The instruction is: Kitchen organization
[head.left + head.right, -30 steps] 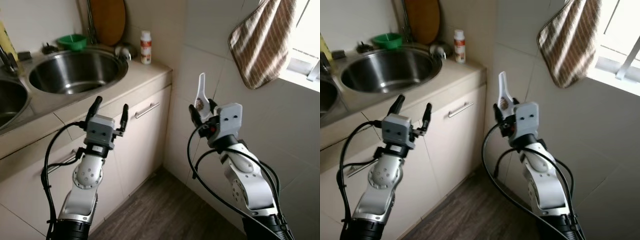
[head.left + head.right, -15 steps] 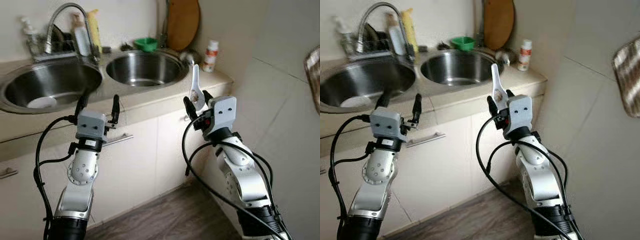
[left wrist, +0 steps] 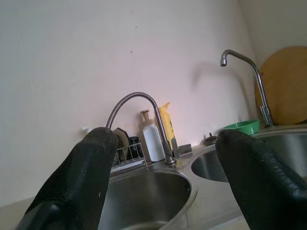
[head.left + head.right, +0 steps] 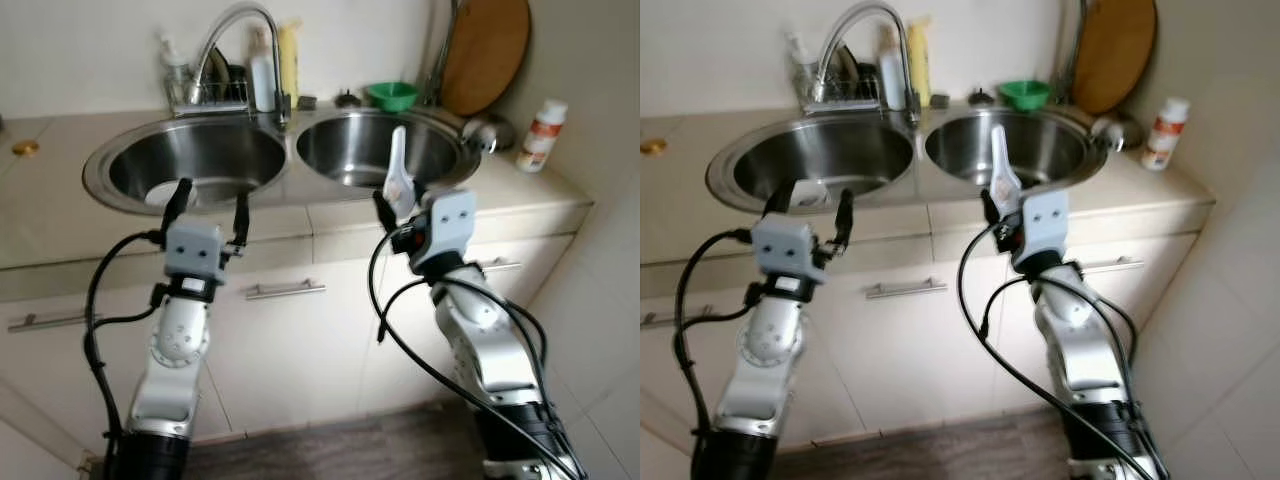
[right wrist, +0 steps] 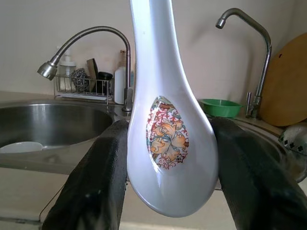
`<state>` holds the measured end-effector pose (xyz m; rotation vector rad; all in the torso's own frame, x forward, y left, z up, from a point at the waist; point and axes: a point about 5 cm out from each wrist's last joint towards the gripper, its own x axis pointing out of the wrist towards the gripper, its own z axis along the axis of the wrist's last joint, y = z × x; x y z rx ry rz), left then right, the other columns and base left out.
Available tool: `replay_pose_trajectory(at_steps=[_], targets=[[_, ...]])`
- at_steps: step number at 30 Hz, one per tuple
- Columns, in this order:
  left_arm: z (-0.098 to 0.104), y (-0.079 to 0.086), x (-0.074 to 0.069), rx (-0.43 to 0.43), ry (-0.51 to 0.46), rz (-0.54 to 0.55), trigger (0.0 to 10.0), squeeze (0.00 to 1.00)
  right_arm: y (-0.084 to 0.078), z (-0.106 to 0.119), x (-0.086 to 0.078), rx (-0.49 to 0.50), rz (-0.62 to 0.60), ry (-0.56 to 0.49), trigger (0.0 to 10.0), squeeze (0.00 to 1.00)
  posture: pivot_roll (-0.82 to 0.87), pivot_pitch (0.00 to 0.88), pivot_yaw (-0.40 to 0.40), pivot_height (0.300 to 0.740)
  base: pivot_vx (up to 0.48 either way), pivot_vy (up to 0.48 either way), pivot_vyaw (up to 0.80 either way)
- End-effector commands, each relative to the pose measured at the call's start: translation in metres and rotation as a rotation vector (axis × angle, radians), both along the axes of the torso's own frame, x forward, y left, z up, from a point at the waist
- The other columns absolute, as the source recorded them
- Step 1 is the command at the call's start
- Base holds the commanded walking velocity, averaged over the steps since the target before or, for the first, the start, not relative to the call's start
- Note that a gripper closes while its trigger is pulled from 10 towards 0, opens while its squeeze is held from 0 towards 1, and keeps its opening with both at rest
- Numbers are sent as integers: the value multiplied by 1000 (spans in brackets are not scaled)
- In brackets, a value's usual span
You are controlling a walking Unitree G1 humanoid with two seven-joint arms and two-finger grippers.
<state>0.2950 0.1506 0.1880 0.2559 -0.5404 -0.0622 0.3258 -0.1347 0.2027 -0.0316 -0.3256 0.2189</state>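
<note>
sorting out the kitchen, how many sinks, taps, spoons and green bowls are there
sink basins: 2 (left basin, right basin)
taps: 2 (gooseneck tap, thin tap)
spoons: 1 (white spoon, held by right gripper)
green bowls: 1 (green bowl)
total: 6

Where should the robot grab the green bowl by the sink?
Probably by its rim. The green bowl sits upright and open on the counter behind the right sink, so one finger could slip inside and one outside, coming from above. The right gripper holds the white spoon; the open left gripper is free.
</note>
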Motion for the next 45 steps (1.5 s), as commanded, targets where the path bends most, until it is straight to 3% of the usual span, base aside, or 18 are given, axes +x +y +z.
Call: replay_pose_trajectory(at_steps=[1,12,15,22,34,37,40,45], targets=[[5,5,0,10,-10,13,10000,0,6,8,3,28,20,-22,10000,0,72,0,-40,740,259,0,0],[6,5,-1,11,-11,15,10000,0,12,15,9,1,36,-45,10000,0,82,0,-41,740,256,0,145],[6,5,-1,11,-11,13,10000,0,10,17,10,70,23,-47,10000,0,80,0,-41,740,256,0,800],[9,4,2,8,-10,10,10000,0,8,18,15,39,11,-34,10000,0,75,0,-37,740,256,0,114],[9,4,1,9,-7,11,10000,0,0,21,21,76,-31,-30,10000,0,83,0,-43,740,257,0,267],[9,4,2,10,-2,11,10000,0,-2,18,28,55,-46,8,10000,0,85,0,-46,740,0,0,0],[8,1,1,4,-1,-7,10000,0,-14,14,42,103,-129,91,10000,0,86,0,-48,740,0,0,0],[7,-2,1,2,4,-17,10000,0,-11,14,50,107,-106,129,10000,0,83,0,-43,740,0,0,0]])
